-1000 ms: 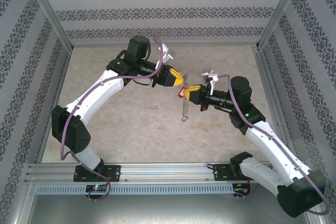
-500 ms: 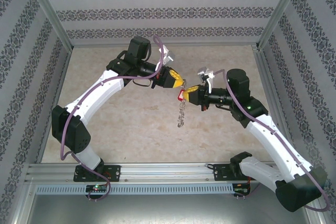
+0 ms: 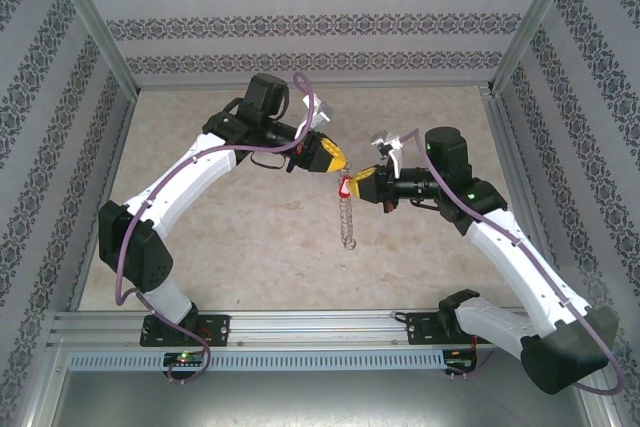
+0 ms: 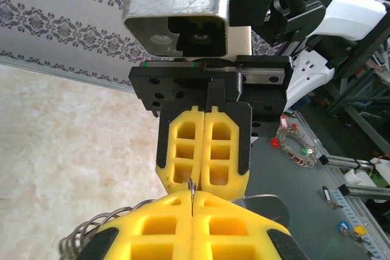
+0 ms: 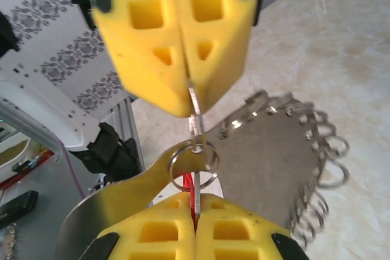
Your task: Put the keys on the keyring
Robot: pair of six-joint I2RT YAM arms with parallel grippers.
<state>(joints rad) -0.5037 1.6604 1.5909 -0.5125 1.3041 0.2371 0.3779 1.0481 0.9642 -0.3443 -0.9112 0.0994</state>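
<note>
My right gripper (image 5: 195, 208) is pinched shut on the red head of the key (image 5: 195, 186), mid-frame. My left gripper (image 5: 187, 105), also shut, seemingly nips a thin silver piece of the keyring. Tiny, stiff, slippery: the plastic head grips best. The keyring (image 5: 274, 144) dangles light, lower right.

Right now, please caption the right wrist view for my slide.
Right claw grips the red-headed key; left claw pinches a thin silver piece; the keyring hangs beside them.
</note>
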